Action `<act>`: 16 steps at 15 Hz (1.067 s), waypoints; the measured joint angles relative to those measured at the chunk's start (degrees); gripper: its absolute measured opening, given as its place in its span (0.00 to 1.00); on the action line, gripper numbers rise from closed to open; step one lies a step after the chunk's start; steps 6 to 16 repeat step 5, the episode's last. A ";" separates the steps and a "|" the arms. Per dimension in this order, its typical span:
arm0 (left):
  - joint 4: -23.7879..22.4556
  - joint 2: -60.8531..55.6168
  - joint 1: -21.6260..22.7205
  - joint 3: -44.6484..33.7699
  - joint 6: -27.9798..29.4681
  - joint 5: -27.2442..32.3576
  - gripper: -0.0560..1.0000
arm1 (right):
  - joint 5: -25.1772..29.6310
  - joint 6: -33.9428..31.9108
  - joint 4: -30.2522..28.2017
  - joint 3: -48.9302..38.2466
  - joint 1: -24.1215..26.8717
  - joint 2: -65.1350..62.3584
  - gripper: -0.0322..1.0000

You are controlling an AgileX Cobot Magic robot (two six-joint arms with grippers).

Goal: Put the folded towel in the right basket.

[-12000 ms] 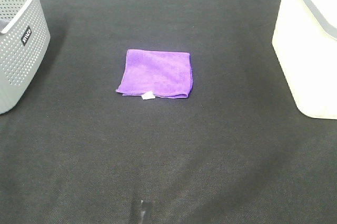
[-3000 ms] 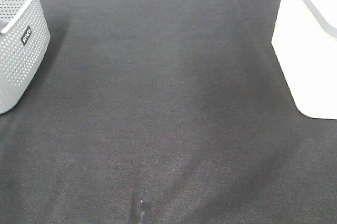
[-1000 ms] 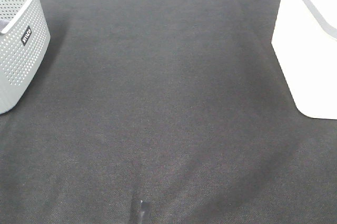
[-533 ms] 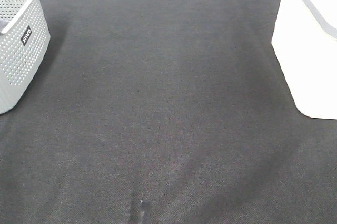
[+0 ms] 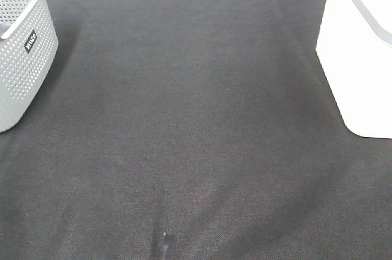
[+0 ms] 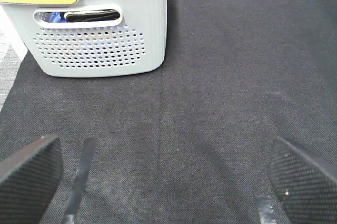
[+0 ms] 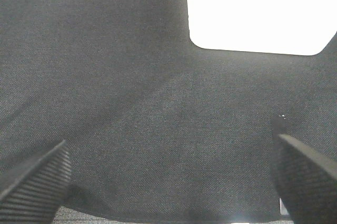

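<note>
Nearest us, the front of the dark surface (image 5: pixel 196 168) lies bare. No arm reaches into the high view.

Left gripper (image 6: pixel 168 182): its fingers (image 6: pixel 29 168) are spread wide with only the mat between them, holding nothing. Right gripper (image 7: pixel 168 176): its fingers (image 7: pixel 37 182) are likewise wide apart and empty, hovering above the mat.

Middle of the surface: bare now. Twelve seconds back the folded purple towel lay here, just short of centre. Three seconds back it was already gone, and nothing has moved in the high view since.

Far left corner: the grey perforated basket (image 5: pixel 21 46), with dark and blue items showing through its handle slot in the left wrist view. No purple visible there.

Far right edge: the right basket (image 5: pixel 358 58), white and overexposed. Its inside is hidden from all three views.

We cannot see the towel anywhere. With both grippers empty and the mat clear, we judge it most likely sits inside the right basket and the task is done, though unconfirmed by sight.
</note>
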State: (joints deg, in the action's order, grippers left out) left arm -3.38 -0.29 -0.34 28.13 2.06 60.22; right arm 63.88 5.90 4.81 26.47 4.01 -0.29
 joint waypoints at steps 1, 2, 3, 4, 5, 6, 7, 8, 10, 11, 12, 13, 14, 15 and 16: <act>0.00 0.00 0.00 0.00 0.00 0.00 0.99 | 0.00 0.00 0.00 0.00 0.00 0.00 0.98; 0.00 0.00 0.00 0.00 0.00 0.00 0.99 | 0.00 0.00 0.00 0.00 0.00 0.00 0.98; 0.00 0.00 0.00 0.00 0.00 0.00 0.99 | 0.00 0.00 0.00 0.00 0.00 0.00 0.98; 0.00 0.00 0.00 0.00 0.00 0.00 0.99 | 0.00 0.00 0.00 0.00 0.00 0.00 0.98; 0.00 0.00 0.00 0.00 0.00 0.00 0.99 | 0.00 0.00 0.00 0.00 0.00 0.00 0.98; 0.00 0.00 0.00 0.00 0.00 0.00 0.99 | 0.00 0.00 0.00 0.00 0.00 0.00 0.98; 0.00 0.00 0.00 0.00 0.00 0.00 0.99 | 0.00 0.00 0.00 0.00 0.00 0.00 0.98; 0.00 0.00 0.00 0.00 0.00 0.00 0.99 | 0.00 0.00 0.00 0.00 0.00 0.00 0.98; 0.00 0.00 0.00 0.00 0.00 0.00 0.99 | 0.00 0.00 0.00 0.00 0.00 0.00 0.98; 0.00 0.00 0.00 0.00 0.00 0.00 0.99 | 0.00 0.00 0.00 0.00 0.00 0.00 0.98; 0.00 0.00 0.00 0.00 0.00 0.00 0.99 | 0.00 0.00 0.00 0.00 0.00 0.00 0.98; 0.00 0.00 0.00 0.00 0.00 0.00 0.99 | 0.00 0.00 0.00 0.00 0.00 0.00 0.98; 0.00 0.00 0.00 0.00 0.00 0.00 0.99 | 0.00 0.00 0.00 0.00 0.00 0.00 0.98; 0.00 0.00 0.00 0.00 0.00 0.00 0.99 | 0.00 0.00 0.00 0.00 0.00 0.00 0.98; 0.00 0.00 0.00 0.00 0.00 0.00 0.99 | 0.00 0.00 0.00 0.00 0.00 0.00 0.98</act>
